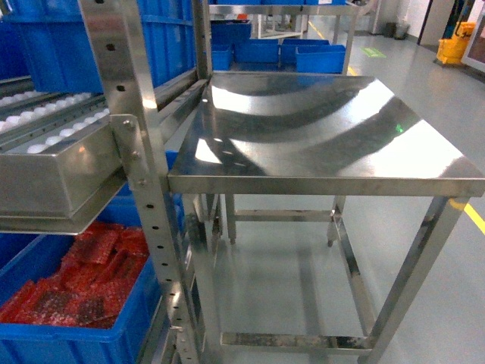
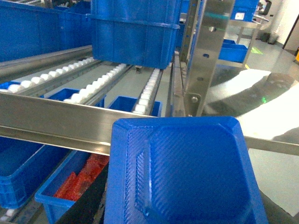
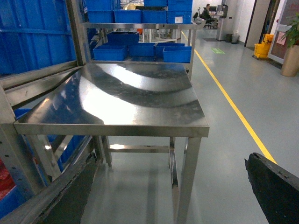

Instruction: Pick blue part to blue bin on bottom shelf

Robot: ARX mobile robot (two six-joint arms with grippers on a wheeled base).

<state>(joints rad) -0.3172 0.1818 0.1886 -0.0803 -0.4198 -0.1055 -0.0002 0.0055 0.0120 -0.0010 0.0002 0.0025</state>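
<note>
Filling left end effector's [image 2: 182,205] view: blue part [image 2: 182,168].

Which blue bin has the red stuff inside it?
It's the low blue bin under the roller shelf, at the bottom left of the head view. It's full of red packets. The other blue bins up on the rollers show no red.

Square steel desk [image 1: 318,129] fills centre of the head view; top shiny with curved reflections, nothing resting on it. Leg braces visible beneath. Perforated steel upright [image 1: 140,182] stands at the desk's left edge. Grey floor [image 1: 424,76] beyond, with a yellow line [image 3: 233,100] running along right of the right wrist view. Yellow mop bucket [image 1: 455,45] at upper right, far off. Potted plant [image 3: 290,51] at right edge. Blue crates [image 3: 140,49] on a far steel rack behind the desk.
</note>
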